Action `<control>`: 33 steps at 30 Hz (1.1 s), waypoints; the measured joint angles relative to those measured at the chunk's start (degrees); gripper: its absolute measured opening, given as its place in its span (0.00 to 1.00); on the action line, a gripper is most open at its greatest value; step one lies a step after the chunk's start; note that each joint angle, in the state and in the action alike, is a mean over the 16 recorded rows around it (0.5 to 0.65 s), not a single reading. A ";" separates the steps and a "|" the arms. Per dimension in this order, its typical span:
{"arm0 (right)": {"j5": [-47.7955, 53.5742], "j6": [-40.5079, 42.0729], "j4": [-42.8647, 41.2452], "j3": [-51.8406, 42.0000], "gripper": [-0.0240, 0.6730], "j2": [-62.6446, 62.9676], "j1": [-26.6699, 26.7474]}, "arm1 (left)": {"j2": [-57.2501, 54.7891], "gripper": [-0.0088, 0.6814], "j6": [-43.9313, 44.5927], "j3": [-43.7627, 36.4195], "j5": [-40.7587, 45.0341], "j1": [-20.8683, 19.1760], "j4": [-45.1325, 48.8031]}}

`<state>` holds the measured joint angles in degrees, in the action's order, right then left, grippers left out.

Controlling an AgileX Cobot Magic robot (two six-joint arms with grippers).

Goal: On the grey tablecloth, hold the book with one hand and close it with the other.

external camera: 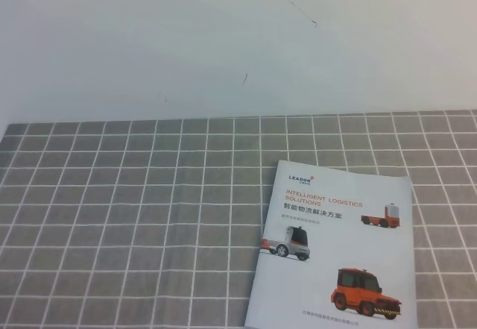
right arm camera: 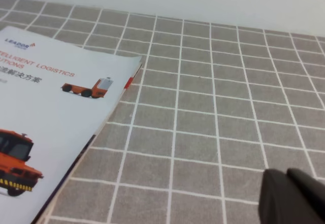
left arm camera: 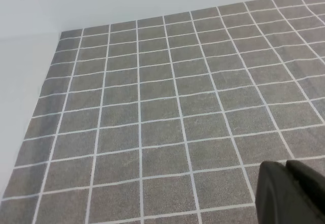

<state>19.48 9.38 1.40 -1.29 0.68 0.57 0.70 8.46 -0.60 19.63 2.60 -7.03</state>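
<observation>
High view: book point(external camera: 332, 251) lies shut, cover up, on the cloth point(external camera: 134, 217), near right; neither of my grippers shows here. Left wrist: bare cloth grid, my left gripper point(left arm camera: 292, 193) a dark tip at the near right corner, can't tell its jaws. Right wrist: book at left, my right gripper point(right arm camera: 293, 197) near right, off the book, jaws unclear.

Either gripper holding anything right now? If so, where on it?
Nothing held. The book lies closed, cover up, on the grey tablecloth, with no gripper on it. Only a dark edge of each gripper shows in the wrist views, over bare cloth; jaw state unclear.
</observation>
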 joint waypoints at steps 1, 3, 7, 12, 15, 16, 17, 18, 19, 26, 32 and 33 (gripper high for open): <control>0.07 -0.01 0.00 0.01 0.03 0.00 -0.03 | 0.00 0.01 0.03 0.00 0.00 0.00 0.00; 0.17 -0.03 0.00 0.04 0.03 0.00 -0.06 | 0.00 0.01 0.13 0.00 0.00 0.00 0.00; 0.25 -0.03 0.00 0.07 0.03 0.00 -0.06 | 0.00 0.01 0.37 0.00 0.00 0.00 0.00; 0.29 -0.03 0.00 0.07 0.03 0.00 -0.06 | 0.00 0.01 0.69 0.00 0.00 0.00 0.00; 0.29 -0.03 0.00 0.07 0.03 0.00 -0.06 | 0.00 0.01 0.88 0.00 0.00 0.00 0.00; 0.29 -0.03 0.00 0.07 0.03 0.00 -0.06 | 0.00 0.01 0.92 0.00 0.00 0.00 0.00; 0.29 -0.03 0.00 0.07 0.03 0.00 -0.06 | 0.00 0.01 0.95 0.00 0.00 0.00 0.00; 0.29 -0.03 0.00 0.07 0.03 0.00 -0.06 | 0.00 0.01 0.97 0.00 0.00 0.00 0.00; 0.29 -0.03 -0.01 0.07 0.03 0.00 -0.06 | 0.00 0.01 0.99 0.00 0.00 0.00 0.00; 0.29 -0.03 -0.46 0.07 0.03 0.00 -0.06 | 0.00 0.01 1.02 0.00 0.00 0.00 0.00; 0.29 -0.03 -0.98 0.07 0.03 0.00 -0.06 | 0.00 0.01 1.03 0.00 0.00 0.00 0.00; 0.29 -0.03 -1.07 0.07 0.03 0.00 -0.06 | 0.00 0.01 1.04 0.00 0.00 0.00 0.00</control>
<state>19.77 9.35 0.33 -1.21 0.68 0.51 0.70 9.50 -0.60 19.63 2.60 -7.03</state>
